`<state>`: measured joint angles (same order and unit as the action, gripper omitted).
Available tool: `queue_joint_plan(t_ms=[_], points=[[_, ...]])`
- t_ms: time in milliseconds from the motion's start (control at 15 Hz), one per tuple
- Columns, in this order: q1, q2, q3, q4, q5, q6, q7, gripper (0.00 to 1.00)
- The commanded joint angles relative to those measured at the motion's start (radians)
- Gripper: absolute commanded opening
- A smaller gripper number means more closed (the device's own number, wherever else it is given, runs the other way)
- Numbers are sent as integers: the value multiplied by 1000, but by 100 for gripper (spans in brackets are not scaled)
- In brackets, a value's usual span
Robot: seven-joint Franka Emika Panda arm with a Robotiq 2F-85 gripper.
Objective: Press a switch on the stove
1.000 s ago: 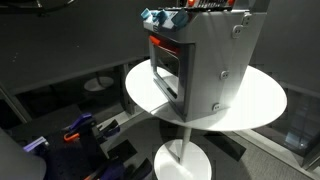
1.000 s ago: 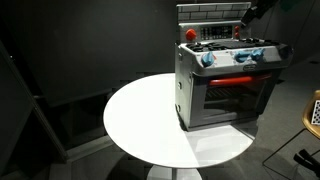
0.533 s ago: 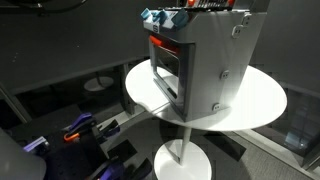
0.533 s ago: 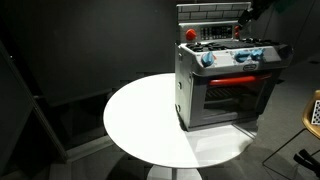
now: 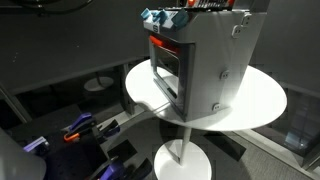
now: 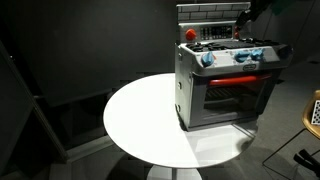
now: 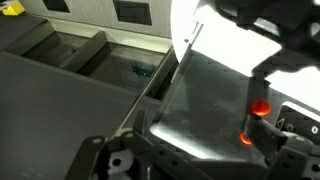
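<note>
The silver-grey toy stove [image 5: 215, 60] stands on a round white table [image 5: 262, 100]. It also shows in an exterior view [image 6: 225, 98], with a dark oven window, a red strip, blue knobs [image 6: 207, 58] and a red knob [image 6: 190, 33] on top. My gripper [image 6: 247, 14] hovers above the stove's back right corner, by the upright back panel. In the wrist view the stove's metal surface [image 7: 200, 95] fills part of the frame with two glowing red spots [image 7: 261, 107]. My gripper's fingers [image 7: 200, 138] stand wide apart, open and empty.
The table [image 6: 140, 120] has bare room beside the stove. Blue and orange clutter [image 5: 78, 133] sits on my black mounting platform. A wooden object [image 6: 314, 110] stands at the frame's edge. Dark curtains surround the scene.
</note>
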<state>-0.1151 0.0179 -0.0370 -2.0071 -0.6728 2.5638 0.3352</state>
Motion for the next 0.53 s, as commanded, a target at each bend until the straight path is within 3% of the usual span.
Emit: queue_joint_plan(t_ms=[0,467], points=[[24,29,-14,34,-2,-12,13,100],[37,-56,-8,-26,106,-71,-35,100]])
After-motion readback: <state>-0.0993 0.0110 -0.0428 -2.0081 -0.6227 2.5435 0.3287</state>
